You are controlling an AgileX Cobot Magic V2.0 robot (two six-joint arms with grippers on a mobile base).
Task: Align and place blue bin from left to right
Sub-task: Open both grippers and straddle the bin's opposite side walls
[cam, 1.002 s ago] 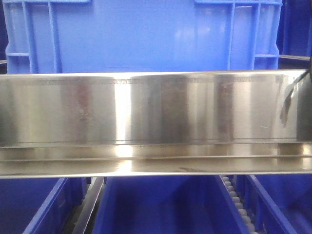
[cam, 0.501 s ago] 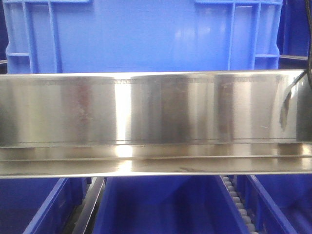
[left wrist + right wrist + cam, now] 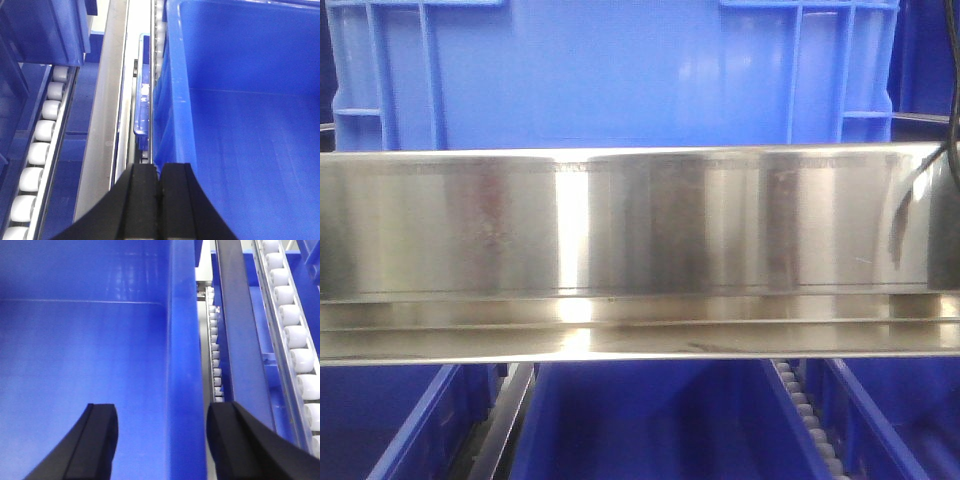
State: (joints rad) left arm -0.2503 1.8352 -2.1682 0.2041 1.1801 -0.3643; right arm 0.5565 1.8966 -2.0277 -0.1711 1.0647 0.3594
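The blue bin [image 3: 610,70] fills the top of the front view, a large mid-blue crate with ribbed corners, standing behind a steel rail [image 3: 640,230]. No gripper shows in that view. My left gripper [image 3: 159,172] is shut, its black fingers pressed together just over the left wall [image 3: 172,100] of a blue bin. My right gripper [image 3: 162,425] is open and straddles a blue bin's right wall [image 3: 182,365], with one finger [image 3: 97,435] inside and the other [image 3: 230,435] outside. I cannot tell whether these walls belong to the large crate.
Deeper-blue bins [image 3: 650,420] sit below the steel rail, with a roller strip [image 3: 805,405] beside them. White rollers [image 3: 42,130] and a grey rail [image 3: 105,115] run left of the left gripper. More rollers [image 3: 295,335] run right of the right gripper.
The dark cable at the right edge of the front view has shifted slightly. The blue bin and the rail have not moved.
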